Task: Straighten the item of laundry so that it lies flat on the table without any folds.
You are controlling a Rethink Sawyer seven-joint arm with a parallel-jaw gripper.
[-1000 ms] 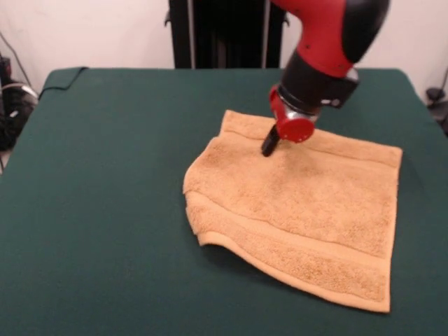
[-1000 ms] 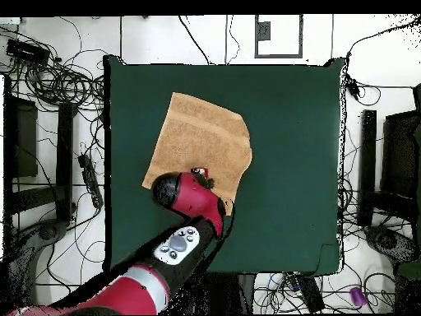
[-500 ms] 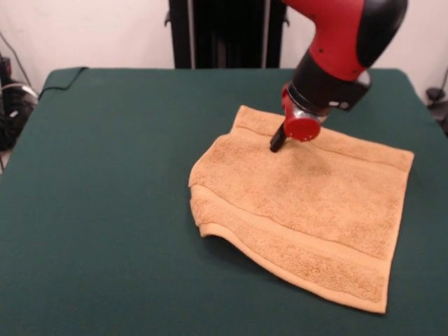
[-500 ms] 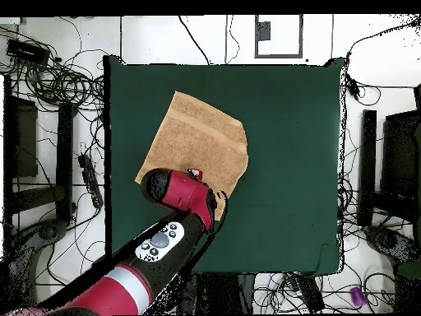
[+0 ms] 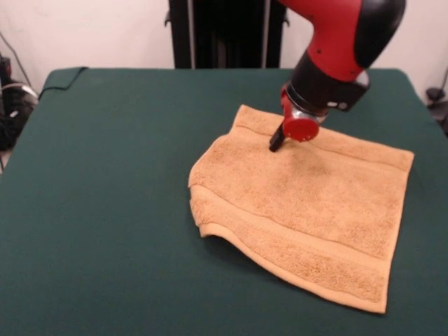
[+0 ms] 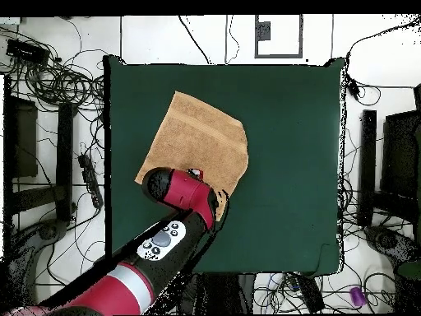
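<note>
Orange-tan towel (image 5: 301,210) on green worktop (image 5: 105,175), left corner folded; fingers (image 5: 277,138) pressing towel, openness unclear; next unfold corner.

Towel (image 5: 308,203) and end effector (image 5: 277,141) farther right.

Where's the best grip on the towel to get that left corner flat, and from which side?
Probably the tucked-in corner of the towel at its left end in the front view. That corner looks folded under, and the near edge beside it lifts off the table, so there is slack to pinch. Come down from above and pull outward, away from the towel's middle. The gripper now sits near the far border band.
</note>
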